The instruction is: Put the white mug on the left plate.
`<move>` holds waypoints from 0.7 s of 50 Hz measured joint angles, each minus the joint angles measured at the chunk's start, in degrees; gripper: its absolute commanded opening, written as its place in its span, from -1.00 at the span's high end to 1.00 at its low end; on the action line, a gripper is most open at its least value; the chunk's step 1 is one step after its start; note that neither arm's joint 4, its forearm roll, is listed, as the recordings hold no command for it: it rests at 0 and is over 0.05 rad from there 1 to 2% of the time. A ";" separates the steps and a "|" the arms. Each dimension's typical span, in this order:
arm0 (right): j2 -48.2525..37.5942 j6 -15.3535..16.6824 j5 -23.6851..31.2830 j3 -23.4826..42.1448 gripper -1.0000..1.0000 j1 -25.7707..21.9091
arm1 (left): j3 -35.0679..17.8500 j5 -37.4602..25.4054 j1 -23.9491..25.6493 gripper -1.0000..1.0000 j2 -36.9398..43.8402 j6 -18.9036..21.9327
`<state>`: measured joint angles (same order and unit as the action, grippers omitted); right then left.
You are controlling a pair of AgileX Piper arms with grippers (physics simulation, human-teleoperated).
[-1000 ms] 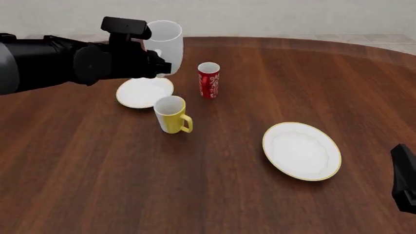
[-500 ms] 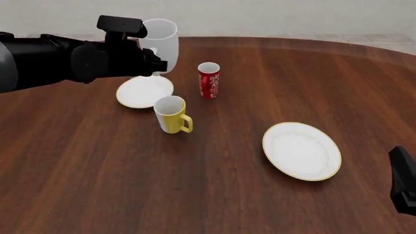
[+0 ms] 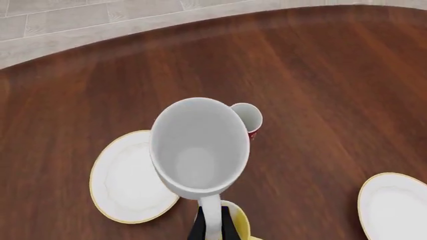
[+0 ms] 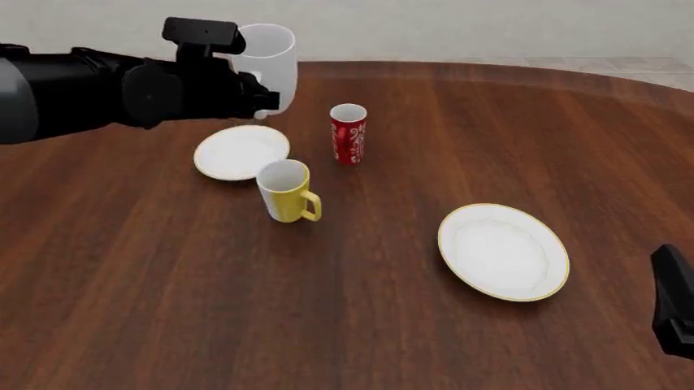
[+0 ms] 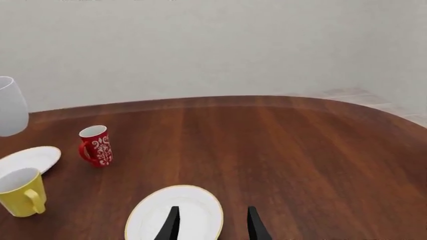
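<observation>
left gripper (image 3: pixel 212 226): fingers pinched on the handle of the white mug (image 4: pixel 270 67)
white mug: airborne, upright, clear of the table (image 4: pixel 434 325), above and just behind the far edge of the left plate (image 4: pixel 240 152)
left plate: bare, flat on the table
right gripper (image 5: pixel 211 222): fingers spread wide, holding nothing, to the right of the larger plate (image 4: pixel 502 250)
yellow mug (image 4: pixel 286 191): near side of left plate
red cup (image 4: pixel 349 134): right of left plate

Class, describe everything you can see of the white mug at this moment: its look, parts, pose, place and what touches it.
The white mug is tall, plain, glossy and all white, seemingly ceramic, and empty inside. It hangs roughly upright in the air above the table, over the far edge of the small gold-rimmed plate. The left gripper pinches its handle; nothing else touches it. The red cup and yellow mug stand nearby.
</observation>
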<state>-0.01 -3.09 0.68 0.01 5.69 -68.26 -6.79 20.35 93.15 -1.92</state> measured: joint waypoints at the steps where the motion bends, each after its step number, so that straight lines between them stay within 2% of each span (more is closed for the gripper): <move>1: 0.00 -0.04 -0.02 0.00 -1.00 0.06 | -0.32 -0.05 -0.05 1.00 0.24 -0.01; 35: 0.00 -1.14 -0.49 0.00 -1.00 0.89 | -8.57 -1.46 -3.04 1.00 8.12 0.41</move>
<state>-0.01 -4.23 0.20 0.01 6.57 -76.82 -8.25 17.30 101.28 -1.51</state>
